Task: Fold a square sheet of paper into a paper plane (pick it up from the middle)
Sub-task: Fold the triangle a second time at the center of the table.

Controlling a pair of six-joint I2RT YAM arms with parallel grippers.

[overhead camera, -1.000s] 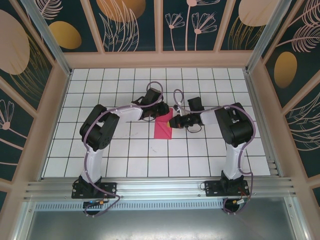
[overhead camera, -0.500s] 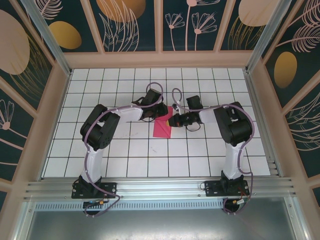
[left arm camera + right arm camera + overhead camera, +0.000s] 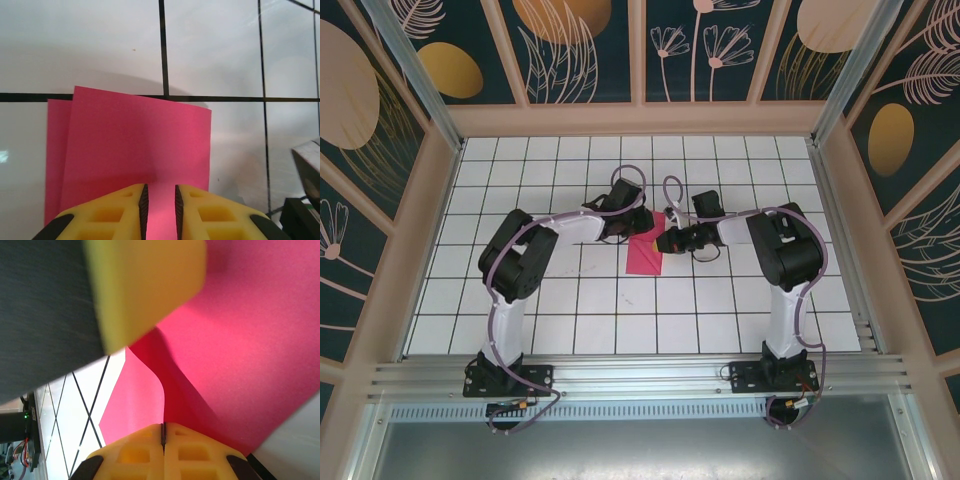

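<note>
The square sheet of paper [image 3: 645,258] lies folded into a magenta-pink oblong on the white tiles at mid-table. In the left wrist view its two layers [image 3: 135,140] lie slightly offset. My left gripper [image 3: 628,228] is over the sheet's far end. Its jaws [image 3: 159,186] stand narrowly apart and pink paper shows between them. My right gripper [image 3: 666,240] comes in from the right. It is shut [image 3: 162,426] on a raised, curling edge of the sheet [image 3: 240,340]. A yellow left finger [image 3: 145,285] hangs close above. A paper plane is out of view.
The white tiled table [image 3: 570,300] has black grid lines and is ringed by a pale raised frame [image 3: 640,120]. Both arms reach inward, and their wrists are close together over the sheet. The right arm's black body [image 3: 305,190] shows at the edge of the left wrist view.
My right gripper has crept slightly farther from me and toward the left gripper, carrying the paper's edge. The left gripper has stayed put.
</note>
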